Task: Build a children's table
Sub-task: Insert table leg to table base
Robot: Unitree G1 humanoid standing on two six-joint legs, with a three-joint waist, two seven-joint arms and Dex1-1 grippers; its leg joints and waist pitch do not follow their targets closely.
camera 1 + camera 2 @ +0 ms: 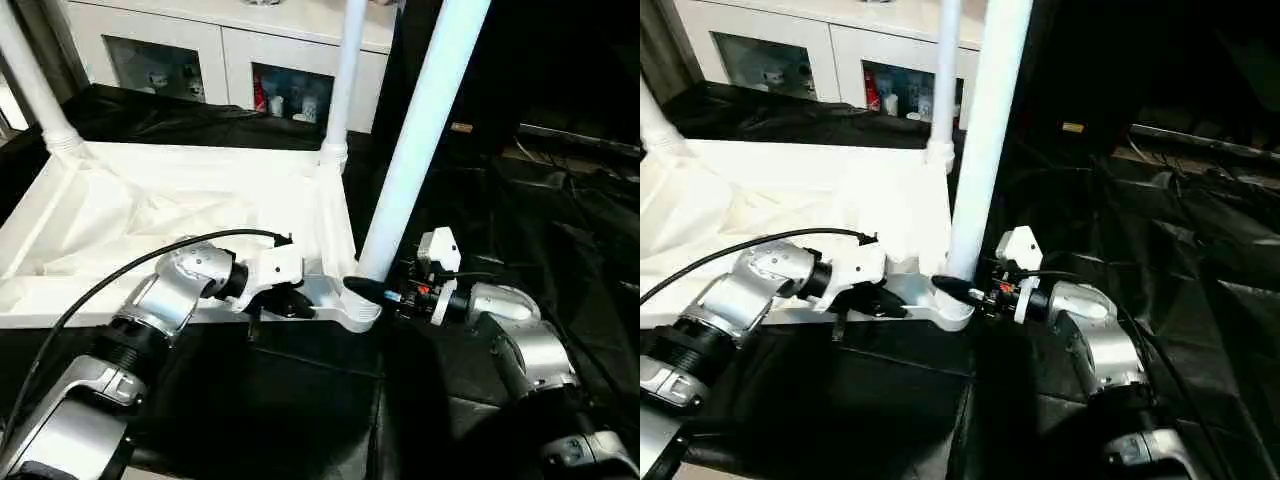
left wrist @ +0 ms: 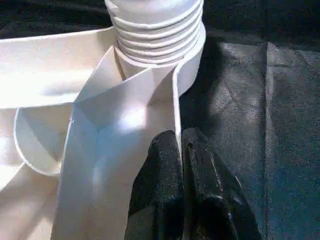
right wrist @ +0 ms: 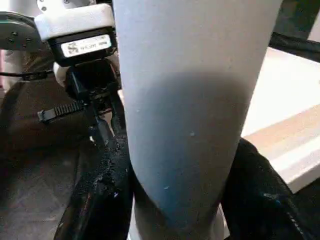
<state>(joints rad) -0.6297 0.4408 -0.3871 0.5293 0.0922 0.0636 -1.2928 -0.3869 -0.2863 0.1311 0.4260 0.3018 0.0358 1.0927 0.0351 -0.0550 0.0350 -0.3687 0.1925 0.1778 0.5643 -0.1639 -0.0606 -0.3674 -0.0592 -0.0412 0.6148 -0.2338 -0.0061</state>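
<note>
The white table top [image 1: 200, 200] lies upside down on black cloth, ribbed underside up. Two white legs stand in its far corners, one at the left [image 1: 35, 90] and one at the right [image 1: 342, 80]. A third leg [image 1: 420, 130] rises, slightly tilted, from the near right corner socket [image 1: 362, 312]. My right gripper [image 1: 365, 290] is shut on this leg just above the socket, one finger [image 3: 105, 190] on each side of the tube [image 3: 195, 100]. My left gripper [image 2: 181, 145] pinches the top's thin rim wall [image 2: 175, 100] beside that corner, below the leg's ribbed collar [image 2: 155, 30].
A white cabinet [image 1: 200, 50] with glass doors stands behind the table top. Black cloth [image 1: 300, 400] covers the floor around it, with dark equipment and cables at the right [image 1: 560, 160]. A black cable [image 1: 100, 290] loops over my left forearm.
</note>
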